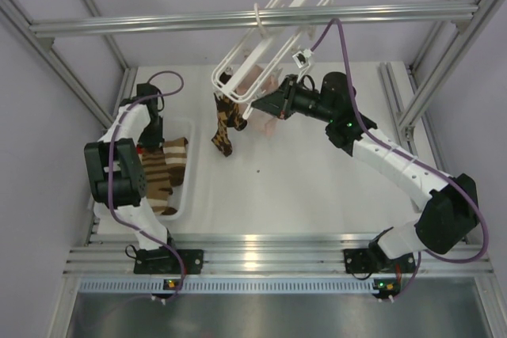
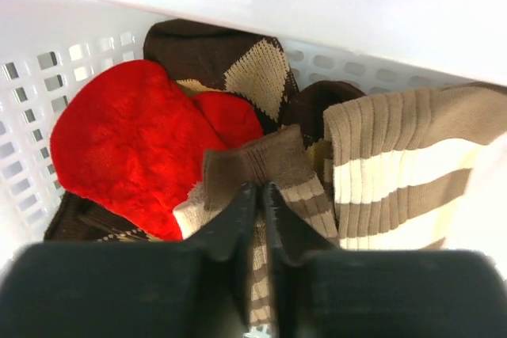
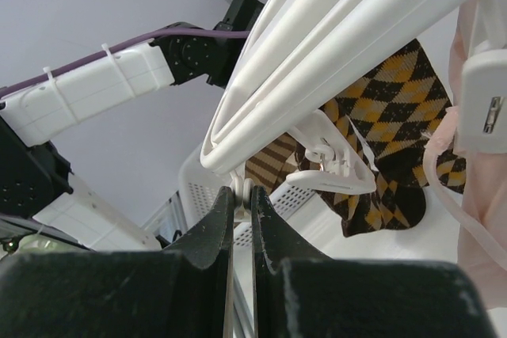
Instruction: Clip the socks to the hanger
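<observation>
The white hanger (image 1: 238,53) hangs tilted from the rail, with a brown argyle sock (image 1: 224,128) clipped to its low end. My right gripper (image 1: 252,110) is shut on one of the hanger's small white clips (image 3: 244,187), under the frame bars (image 3: 333,29); the argyle sock (image 3: 388,124) hangs just behind. My left gripper (image 1: 152,142) is down in the white basket (image 1: 188,164), shut on the cuff of a brown-and-tan striped sock (image 2: 273,160). A second striped sock (image 2: 396,164) lies to its right.
A red sock (image 2: 127,140) and a brown argyle one (image 2: 238,61) also lie in the basket (image 2: 32,116). Pale pink socks (image 1: 261,77) hang on the hanger. The grey aluminium rail (image 1: 158,25) crosses the back, with frame posts at both sides.
</observation>
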Available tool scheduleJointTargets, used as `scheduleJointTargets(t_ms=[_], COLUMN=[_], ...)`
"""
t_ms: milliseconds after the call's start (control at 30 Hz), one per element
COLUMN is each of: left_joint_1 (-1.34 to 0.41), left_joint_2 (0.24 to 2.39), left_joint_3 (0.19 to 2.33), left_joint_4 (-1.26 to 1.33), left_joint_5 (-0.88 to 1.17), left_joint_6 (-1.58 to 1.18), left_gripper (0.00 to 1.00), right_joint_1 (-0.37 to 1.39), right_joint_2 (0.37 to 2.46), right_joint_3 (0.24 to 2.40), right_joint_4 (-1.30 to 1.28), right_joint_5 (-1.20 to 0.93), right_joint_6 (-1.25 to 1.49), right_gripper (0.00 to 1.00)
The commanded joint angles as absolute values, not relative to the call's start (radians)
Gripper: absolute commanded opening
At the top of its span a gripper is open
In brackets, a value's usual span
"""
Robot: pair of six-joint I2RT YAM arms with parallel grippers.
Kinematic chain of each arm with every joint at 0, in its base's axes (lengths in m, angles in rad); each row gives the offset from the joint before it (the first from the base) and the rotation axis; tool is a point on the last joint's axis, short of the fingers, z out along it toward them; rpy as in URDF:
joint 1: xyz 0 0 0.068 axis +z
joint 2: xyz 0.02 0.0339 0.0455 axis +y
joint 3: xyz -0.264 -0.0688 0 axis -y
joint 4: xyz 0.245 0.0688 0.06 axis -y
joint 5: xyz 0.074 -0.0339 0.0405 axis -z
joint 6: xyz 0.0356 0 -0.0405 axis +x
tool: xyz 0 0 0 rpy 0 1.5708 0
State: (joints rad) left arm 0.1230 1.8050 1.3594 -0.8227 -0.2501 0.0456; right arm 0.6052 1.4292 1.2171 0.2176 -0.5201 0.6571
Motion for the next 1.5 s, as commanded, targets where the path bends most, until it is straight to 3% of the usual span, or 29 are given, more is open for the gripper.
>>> scheduleJointTargets(t_ms=[0,67,300,600,767,867,1000,1267,1467], left_joint_1=[0.123,0.123,0.123,0.123,0.123,0.123,0.123,0.123,0.115], left_joint_2=[1.755,1.712,1.528,1.008,0.632,0.477,0.478,0.724,0.704], left_joint_3=[1.414,1.417,1.356,1.09,0.91,0.816,0.886,1.153,1.025], left_joint_4=[-0.85,-0.853,-0.855,-0.718,-0.467,-0.259,-0.166,-0.008,0.124], left_joint_5=[-0.235,-0.229,-0.183,0.104,0.311,0.308,0.472,0.679,0.886], left_joint_6=[0.034,0.04,0.104,0.222,0.301,0.22,0.114,-0.139,-0.145], left_gripper=[0.08,0.0,0.0,0.0,0.0,0.0,0.0,0.0,0.0], right_joint_1=[0.588,0.588,0.588,0.589,0.589,0.588,0.588,0.588,0.581], right_joint_2=[1.411,1.413,1.407,1.41,1.411,1.411,1.404,1.405,1.42], right_joint_3=[1.212,1.212,1.215,1.213,1.213,1.213,1.215,1.216,1.223], right_joint_4=[0.252,0.252,0.252,0.256,0.275,0.278,0.265,0.287,0.325], right_joint_5=[-0.512,-0.512,-0.512,-0.512,-0.515,-0.518,-0.518,-0.518,-0.534], right_joint_6=[0.65,0.65,0.649,0.649,0.661,0.663,0.649,0.655,0.71], right_gripper=[0.0,0.0,0.0,0.0,0.0,0.0,0.0,0.0,0.0])
